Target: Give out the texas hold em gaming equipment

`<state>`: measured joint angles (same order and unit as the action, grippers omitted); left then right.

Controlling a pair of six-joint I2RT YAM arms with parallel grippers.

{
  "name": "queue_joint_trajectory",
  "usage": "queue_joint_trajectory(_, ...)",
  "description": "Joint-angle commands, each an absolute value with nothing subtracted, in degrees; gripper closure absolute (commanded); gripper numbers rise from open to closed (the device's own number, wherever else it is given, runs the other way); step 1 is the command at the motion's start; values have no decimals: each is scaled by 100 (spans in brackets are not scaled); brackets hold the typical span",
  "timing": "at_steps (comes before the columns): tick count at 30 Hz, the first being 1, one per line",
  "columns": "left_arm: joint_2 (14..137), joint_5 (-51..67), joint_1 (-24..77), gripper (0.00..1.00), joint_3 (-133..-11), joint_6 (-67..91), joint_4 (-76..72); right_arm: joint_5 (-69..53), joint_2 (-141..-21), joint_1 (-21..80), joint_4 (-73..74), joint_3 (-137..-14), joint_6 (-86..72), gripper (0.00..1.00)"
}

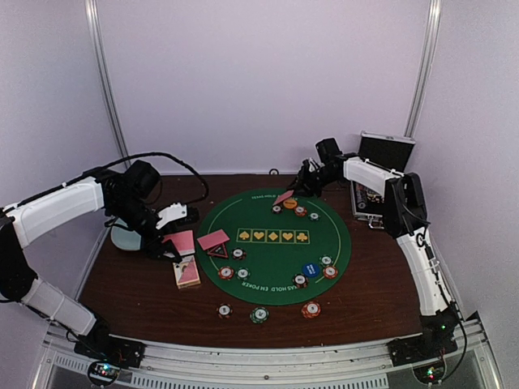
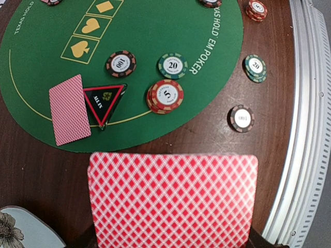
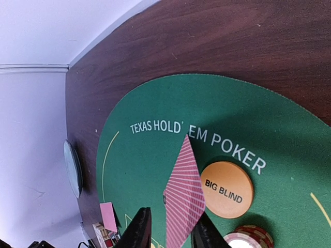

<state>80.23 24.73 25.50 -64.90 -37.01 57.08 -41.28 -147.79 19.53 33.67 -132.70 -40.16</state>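
My left gripper (image 1: pixel 173 244) is shut on a deck of pink-red-backed playing cards (image 2: pixel 172 196), held above the bare wood beside the green mat (image 2: pixel 155 31); the deck hides the fingers. On the mat's left edge lie another card (image 2: pixel 69 109) and the black red-edged triangular marker (image 2: pixel 103 102). Striped chips (image 2: pixel 165 95) are scattered nearby. At the mat's far edge my right gripper (image 3: pixel 173 219) is open around a tilted card (image 3: pixel 183 201), which leans on the right finger, clear of the left one. The orange button (image 3: pixel 226 189) lies just beside it. The blue button (image 1: pixel 310 270) sits at the front right.
A card box (image 1: pixel 186 273) lies on the wood below my left gripper. The pale blue dish (image 1: pixel 126 237) sits at the table's left edge. An open metal case (image 1: pixel 381 174) stands at the back right. Loose chips (image 1: pixel 259 314) lie near the front rail.
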Motion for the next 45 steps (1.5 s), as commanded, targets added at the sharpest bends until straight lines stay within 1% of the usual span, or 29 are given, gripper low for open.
queue_joint_trajectory(1,7832,2665,2522,82,-6443,-3788,5608,-3815,-14814,1899,3828,-13522,-3690,65)
queue_joint_trajectory(7,7813,2662,2522,82,-6417,-3814,5630,-3289,-14434,1838,4349,-13543,-3268,49)
queue_joint_trajectory(14,7812,2687,2522,82,-6442,-3806,5631,-2655,-13796,1812,4794,-13355,-2855,35)
queue_joint_trajectory(18,7803,2667,2522,82,-6442,-3792,5628,-2757,-13115,1868,4356,-12545,-2991,30)
queue_joint_trajectory(23,7794,2646,2522,82,-6460,-3780,5627,-3305,-12007,2326,2936,-10878,-3489,21)
queue_joint_trajectory(29,7790,2715,2522,82,-6499,-3724,5627,-3831,-11026,3249,1176,-9000,-4475,15)
queue_joint_trajectory(34,7790,2754,2522,82,-6530,-3650,5626,-3856,-10598,4091,217,-8045,-5073,13)
queue_joint_trajectory(37,7808,2715,2522,82,-6522,-3633,5630,-3818,-10553,4538,18,-7812,-5282,13)
queue_joint_trajectory(40,7843,2712,2522,82,-6530,-3606,5627,-3802,-10648,4913,-498,-7710,-5513,12)
queue_joint_trajectory(45,7931,2737,2522,82,-6606,-3531,5631,-3886,-11003,5302,-790,-7994,-5706,12)
